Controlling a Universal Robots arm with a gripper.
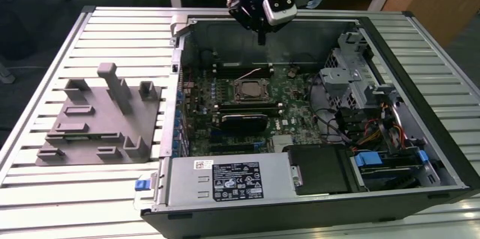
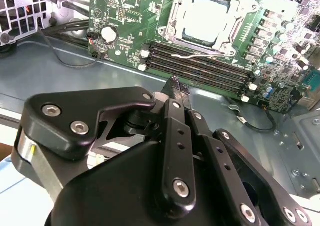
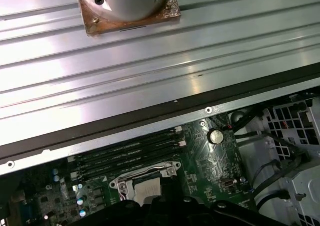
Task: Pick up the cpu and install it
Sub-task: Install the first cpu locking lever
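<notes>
**CPU seated in socket, gripper raised above the case**

We see the small flat square silver-topped cpu point(image 2: 209, 15) lying flat, metal top up, inside the black-framed square socket point(image 2: 176, 11) on the green motherboard point(image 2: 125, 10); it also shows in the exterior view point(image 1: 248, 90) and partly in the first wrist view point(image 3: 148, 191). It is square, so we mark no long axis; its edges run parallel to the socket frame. A thin metal lever point(image 2: 197, 56) lies just beside the socket.

The motherboard sits in the open black and grey computer case point(image 1: 174, 53), which lies on its side on the ribbed metal table point(image 1: 112, 25). Beside the socket run long black memory slots point(image 2: 200, 65). Also in the case: a grey power supply box point(image 1: 225, 180), a metal drive cage point(image 1: 352, 76) and bundled cables point(image 1: 367, 132).

The black gripper point(image 2: 178, 88) hangs above the case's far wall, well apart from the cpu, fingers pressed together and holding nothing; nothing lies between it and the socket.

On the table at the exterior view's left stands a large grey plastic fixture block point(image 1: 98, 118), apart from the case.
</notes>
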